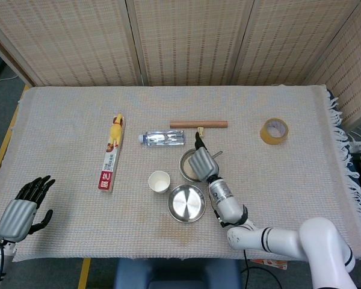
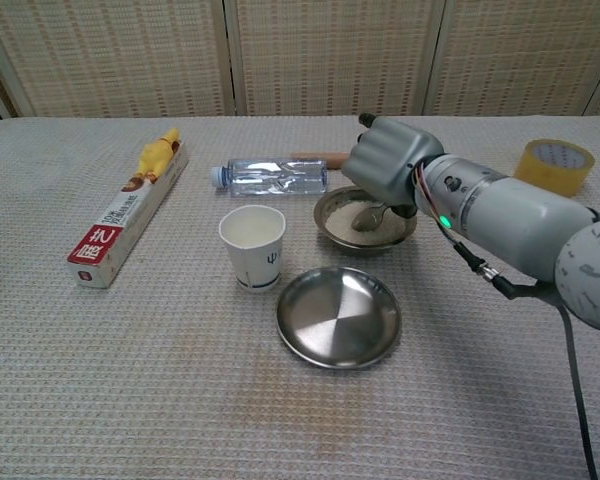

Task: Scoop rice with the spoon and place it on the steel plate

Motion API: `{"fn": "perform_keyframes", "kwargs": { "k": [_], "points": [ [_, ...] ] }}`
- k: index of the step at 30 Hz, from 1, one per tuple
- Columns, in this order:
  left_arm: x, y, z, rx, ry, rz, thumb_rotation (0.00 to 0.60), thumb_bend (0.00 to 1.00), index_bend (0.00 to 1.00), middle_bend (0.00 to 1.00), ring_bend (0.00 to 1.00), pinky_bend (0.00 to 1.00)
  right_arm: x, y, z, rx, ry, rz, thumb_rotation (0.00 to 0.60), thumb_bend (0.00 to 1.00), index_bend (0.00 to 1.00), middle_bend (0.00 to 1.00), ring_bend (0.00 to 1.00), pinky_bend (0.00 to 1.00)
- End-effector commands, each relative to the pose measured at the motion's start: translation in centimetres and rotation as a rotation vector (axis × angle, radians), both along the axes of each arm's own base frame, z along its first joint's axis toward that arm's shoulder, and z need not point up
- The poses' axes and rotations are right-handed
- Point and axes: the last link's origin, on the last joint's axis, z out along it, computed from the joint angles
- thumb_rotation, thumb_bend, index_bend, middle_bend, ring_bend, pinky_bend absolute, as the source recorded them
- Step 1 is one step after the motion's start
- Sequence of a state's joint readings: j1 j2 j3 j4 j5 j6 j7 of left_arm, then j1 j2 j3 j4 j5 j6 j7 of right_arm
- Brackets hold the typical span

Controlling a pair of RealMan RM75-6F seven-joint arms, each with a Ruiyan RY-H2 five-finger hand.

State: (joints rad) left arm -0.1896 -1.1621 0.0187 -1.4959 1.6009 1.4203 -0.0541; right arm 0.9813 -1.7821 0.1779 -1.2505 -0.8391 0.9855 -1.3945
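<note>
At frame centre, the spoon (image 2: 369,216) is gripped by the right hand (image 2: 385,163), its tip dipped into the rice (image 2: 352,222) in the bowl (image 2: 332,208); below, the plate (image 2: 338,316) sits bare

The left hand (image 1: 21,208) is seen unclenched at lower left

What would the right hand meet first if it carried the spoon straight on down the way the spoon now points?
Most likely the rice in the bowl: the right hand holds the spoon with its tip at the rice surface, though actual contact is unclear.
</note>
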Motion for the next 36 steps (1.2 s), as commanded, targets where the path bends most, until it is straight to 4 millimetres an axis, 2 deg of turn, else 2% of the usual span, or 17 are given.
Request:
{"fn": "perform_keyframes", "kwargs": {
  "k": [1, 8, 17, 30, 36],
  "points": [
    [0.0, 0.0, 0.0, 0.0, 0.0, -0.001, 0.6, 0.45, 0.0, 0.0, 0.0, 0.13, 0.3, 0.2, -0.1, 0.022, -0.04, -0.025, 0.6, 0.35, 0.9, 0.56, 0.18, 0.01],
    [0.1, -0.1, 0.0, 0.0, 0.0, -0.005, 0.6, 0.45, 0.0, 0.0, 0.0, 0.13, 0.2, 0.5, -0.1, 0.073, -0.154, -0.137, 0.6, 0.35, 0.9, 0.56, 0.19, 0.02],
    [0.1, -0.1, 0.0, -0.002, 0.001, -0.006, 0.6, 0.45, 0.0, 0.0, 0.0, 0.13, -0.8, 0.1, 1.2, 0.085, -0.306, -0.258, 0.6, 0.35, 0.9, 0.56, 0.19, 0.02],
    [0.1, -0.1, -0.2, -0.005, 0.006, -0.002, 0.6, 0.45, 0.0, 0.0, 0.0, 0.13, -2.4, -1.0, 3.4, 0.065, -0.476, -0.336, 0.6, 0.35, 0.9, 0.56, 0.19, 0.02],
    [0.1, -0.1, -0.2, -0.006, 0.002, -0.002, 0.6, 0.45, 0.0, 0.0, 0.0, 0.14, -3.3, -1.4, 3.0, 0.069, -0.466, -0.362, 0.6, 0.35, 0.9, 0.56, 0.19, 0.02]
  ]
}}
